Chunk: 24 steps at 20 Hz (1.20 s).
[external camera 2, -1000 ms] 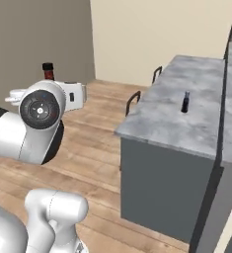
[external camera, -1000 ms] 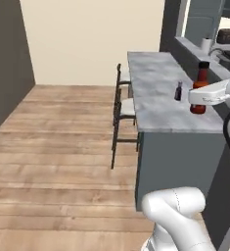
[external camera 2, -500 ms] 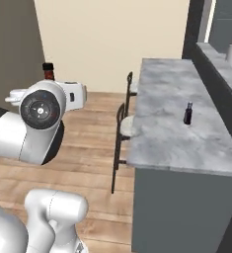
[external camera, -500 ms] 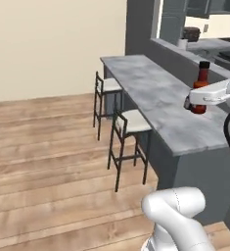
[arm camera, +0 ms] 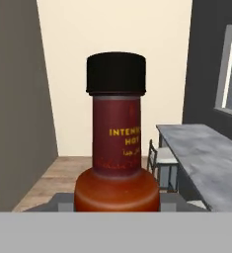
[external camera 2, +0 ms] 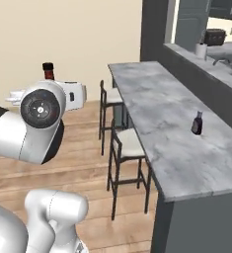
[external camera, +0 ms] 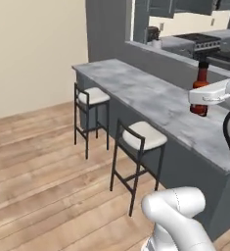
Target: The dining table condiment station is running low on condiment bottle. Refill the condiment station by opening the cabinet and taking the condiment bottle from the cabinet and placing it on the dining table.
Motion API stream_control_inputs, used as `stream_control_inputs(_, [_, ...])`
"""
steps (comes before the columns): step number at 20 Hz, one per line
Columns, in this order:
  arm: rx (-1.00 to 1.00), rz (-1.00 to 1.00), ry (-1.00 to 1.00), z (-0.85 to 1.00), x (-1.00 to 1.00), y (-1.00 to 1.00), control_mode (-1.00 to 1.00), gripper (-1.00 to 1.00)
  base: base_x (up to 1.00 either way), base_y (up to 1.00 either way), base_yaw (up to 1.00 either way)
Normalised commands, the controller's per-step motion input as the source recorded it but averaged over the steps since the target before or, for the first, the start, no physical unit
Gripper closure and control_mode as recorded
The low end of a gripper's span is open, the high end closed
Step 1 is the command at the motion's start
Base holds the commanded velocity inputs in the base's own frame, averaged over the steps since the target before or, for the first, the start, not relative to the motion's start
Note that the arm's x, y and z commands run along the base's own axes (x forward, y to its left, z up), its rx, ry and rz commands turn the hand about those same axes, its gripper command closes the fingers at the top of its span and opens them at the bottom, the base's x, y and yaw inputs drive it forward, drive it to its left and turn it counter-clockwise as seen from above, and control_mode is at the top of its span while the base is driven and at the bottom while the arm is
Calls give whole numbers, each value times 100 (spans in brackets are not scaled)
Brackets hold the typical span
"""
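The condiment bottle (external camera: pixel 200 87), dark red with a black cap, hangs upright in my gripper (external camera: pixel 202 101), which is shut on its lower body over the floor short of the dining table (external camera: pixel 150 100). In the right base view only its cap and neck (external camera 2: pixel 49 71) stick up behind the arm's big joint, left of the dining table (external camera 2: pixel 157 108). Close up in the hand view, the condiment bottle (arm camera: pixel 116 148) shows a dark red label with yellow lettering, and the dining table (arm camera: pixel 209 155) lies at the right. My fingertips show on either side of the bottle.
A second small dark bottle (external camera 2: pixel 197 123) stands on the table top near the raised back ledge (external camera 2: pixel 206 69). Two stools (external camera: pixel 138 139) (external camera: pixel 91 98) stand along the table's front on the wood floor. Grey-blue wall cabinets (external camera: pixel 160 6) hang behind the ledge.
Both base views have swung as the base moved: the dining table now runs diagonally and closer, with two stools showing. The bottle stays held in the shut gripper.
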Motion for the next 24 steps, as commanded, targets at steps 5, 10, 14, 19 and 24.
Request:
stream_control_inputs(5, [0, 0, 0, 0, 0, 0, 100, 100, 67, 100, -52])
stream_control_inputs(10, [0, 0, 0, 0, 0, 0, 100, 100, 66, 100, -53])
stream_control_inputs(14, [0, 0, 0, 0, 0, 0, 100, 100, 64, 100, -55])
stream_control_inputs(19, [0, 0, 0, 0, 0, 0, 100, 100, 61, 100, -56])
stream_control_inputs(24, [0, 0, 0, 0, 0, 0, 100, 100, 51, 100, -57])
